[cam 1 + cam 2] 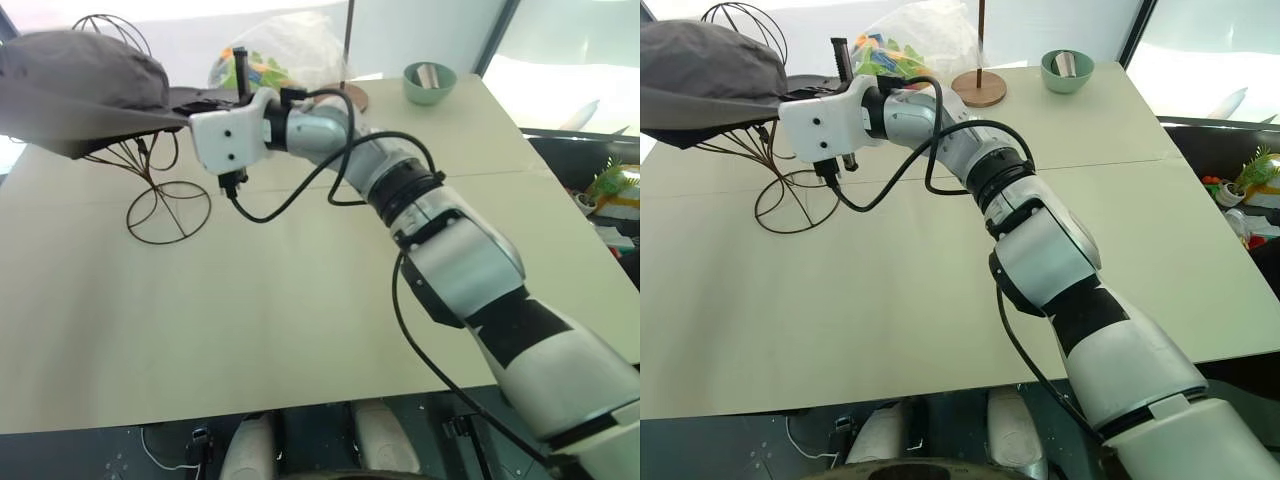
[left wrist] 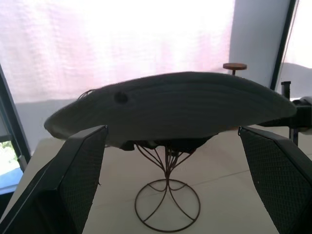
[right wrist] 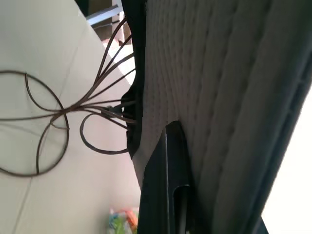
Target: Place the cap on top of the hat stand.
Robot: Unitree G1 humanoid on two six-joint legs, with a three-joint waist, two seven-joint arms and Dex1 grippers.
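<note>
The cap is held in front of the head of the hat stand, its wide grey brim spread flat and reaching out toward the right claw, which is clamped on the brim's edge. Seen from the right wrist, one black finger of that claw lies pressed flat against the stitched underside of the brim, with the stand's dark wires fanning out just beyond it. The right arm reaches across the tabletop with the claw pointing sideways, level with the brim.

The stand's narrow neck drops from under the cap to a round wire ring base resting on the tabletop, below and just past the right claw. A loop of the wire head shows above the cap's crown.

The left claw is spread wide and holds nothing; its two black fingers frame the cap and stand, which are straight ahead of it and well apart from it.

Beyond the right claw, farther across the tabletop, stands a thin pole on a round wooden disc, with a clear bag of colourful items just beside it. A green bowl sits near the far edge, well away from both claws.
</note>
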